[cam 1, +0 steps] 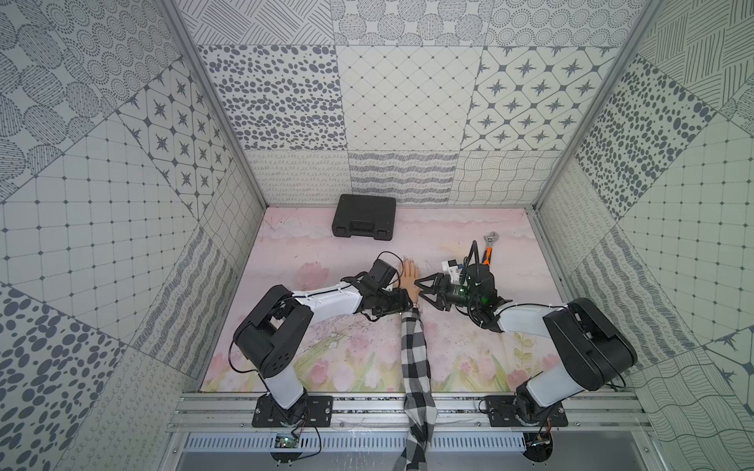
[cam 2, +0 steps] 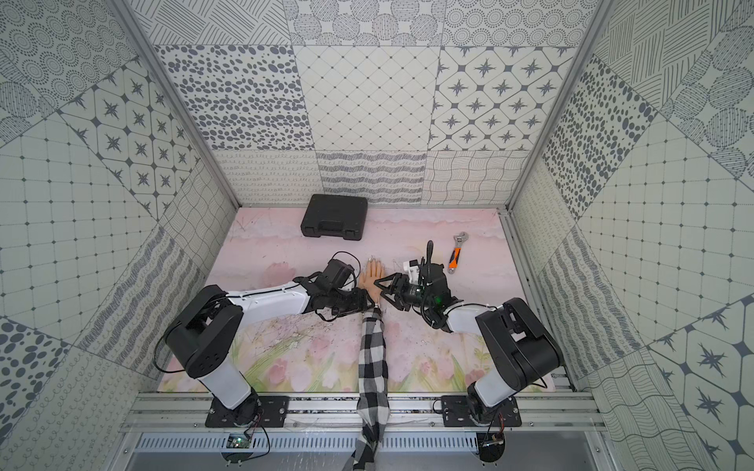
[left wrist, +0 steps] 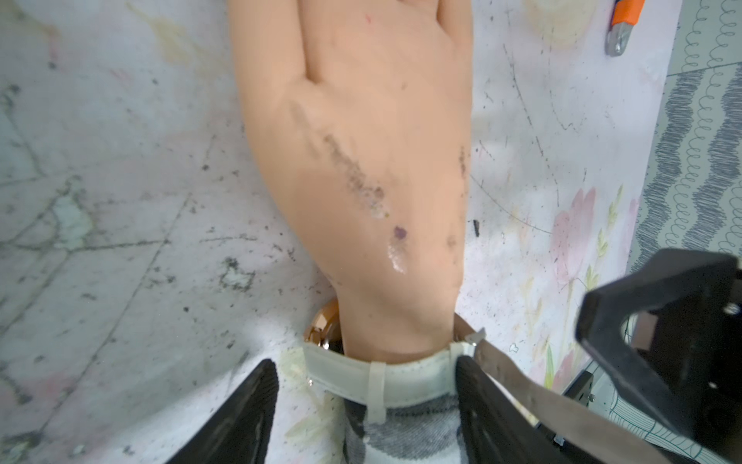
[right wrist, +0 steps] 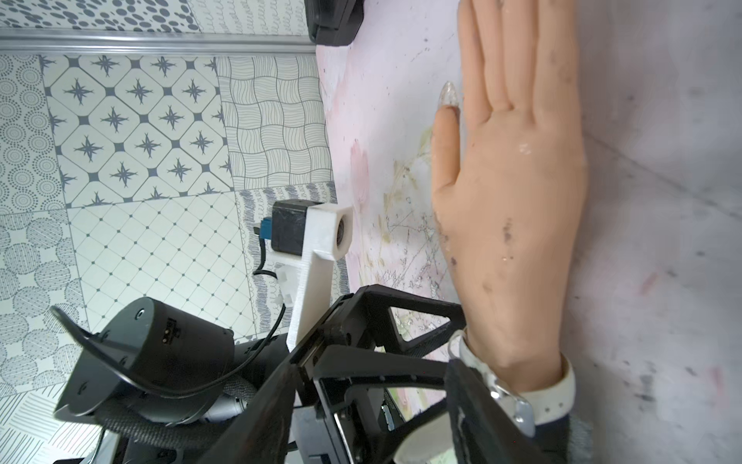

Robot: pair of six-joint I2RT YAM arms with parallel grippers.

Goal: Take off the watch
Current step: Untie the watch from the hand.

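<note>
The watch (left wrist: 401, 377) sits on the wrist of a mannequin hand (cam 1: 410, 277) lying flat on the mat, with a checked sleeve (cam 1: 414, 359) below it. Its cream strap wraps the wrist and its rose-gold case (left wrist: 321, 329) is on the wrist's side. The strap's tail (left wrist: 542, 397) sticks out from the buckle (right wrist: 518, 405). My left gripper (left wrist: 367, 369) is open and straddles the wrist: one finger touches the strap by the buckle, the other stands apart. My right gripper (right wrist: 376, 365) is open on the hand's other side, with one finger beside the buckle and the strap's tail between its jaws.
A closed black case (cam 1: 364, 216) lies at the back of the mat. An orange-handled wrench (cam 1: 488, 246) lies behind my right arm. Patterned walls enclose the mat on three sides. The two grippers (cam 2: 375, 299) are close together at the wrist.
</note>
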